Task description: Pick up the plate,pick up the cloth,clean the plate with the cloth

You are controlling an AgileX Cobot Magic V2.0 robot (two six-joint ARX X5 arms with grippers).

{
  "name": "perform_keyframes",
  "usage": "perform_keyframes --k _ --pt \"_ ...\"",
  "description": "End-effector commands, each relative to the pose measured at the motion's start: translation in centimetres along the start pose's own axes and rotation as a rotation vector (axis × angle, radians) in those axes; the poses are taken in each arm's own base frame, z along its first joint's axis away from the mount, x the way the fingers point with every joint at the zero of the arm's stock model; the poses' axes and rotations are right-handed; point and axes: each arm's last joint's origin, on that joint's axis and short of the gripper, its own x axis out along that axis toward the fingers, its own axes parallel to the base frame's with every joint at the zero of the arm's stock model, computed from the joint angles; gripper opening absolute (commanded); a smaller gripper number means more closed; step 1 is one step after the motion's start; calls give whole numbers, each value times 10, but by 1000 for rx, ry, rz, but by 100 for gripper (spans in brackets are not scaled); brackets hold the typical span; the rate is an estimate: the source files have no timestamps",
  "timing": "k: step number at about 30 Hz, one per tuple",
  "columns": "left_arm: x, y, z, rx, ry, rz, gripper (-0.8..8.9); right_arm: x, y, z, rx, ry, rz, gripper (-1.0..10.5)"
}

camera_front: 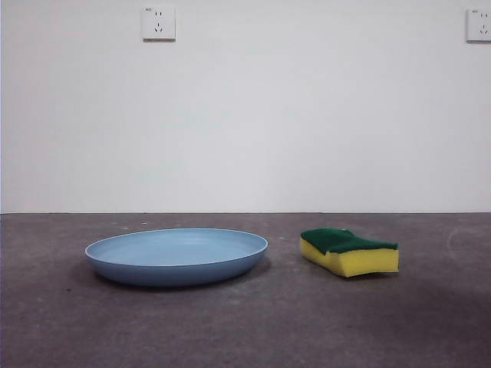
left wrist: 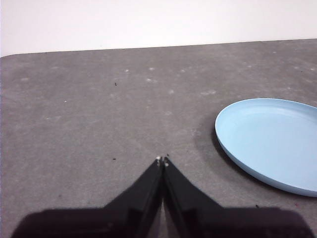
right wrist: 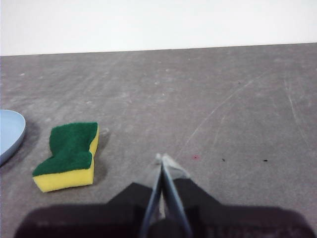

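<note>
The light-blue plate (camera_front: 176, 255) lies flat on the grey table, left of centre in the front view. To its right rests the cloth (camera_front: 349, 251), a yellow sponge with its dark green face up. My left gripper (left wrist: 162, 161) is shut and empty, hovering over bare table beside the plate (left wrist: 270, 141). My right gripper (right wrist: 162, 161) is also shut and holds nothing. The cloth (right wrist: 70, 155) lies a short way off to its side, with the plate's rim (right wrist: 11, 133) just beyond. Neither arm shows in the front view.
A white wall rises behind the table with two sockets (camera_front: 158, 23) (camera_front: 479, 25) high up. The grey tabletop (camera_front: 245, 330) shows scuffs and specks.
</note>
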Motion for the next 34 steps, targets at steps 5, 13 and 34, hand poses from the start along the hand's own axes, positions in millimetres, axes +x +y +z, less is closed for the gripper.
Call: perform_keyframes --k 5,13,34 --pt "1 0 -4 -4 13 4 -3 1 0 -4 32 24 2 1" --pt "1 0 -4 -4 13 3 -3 1 0 -4 32 23 -4 2" --pt "1 0 -4 -4 13 4 -3 1 0 -4 32 22 -4 1"
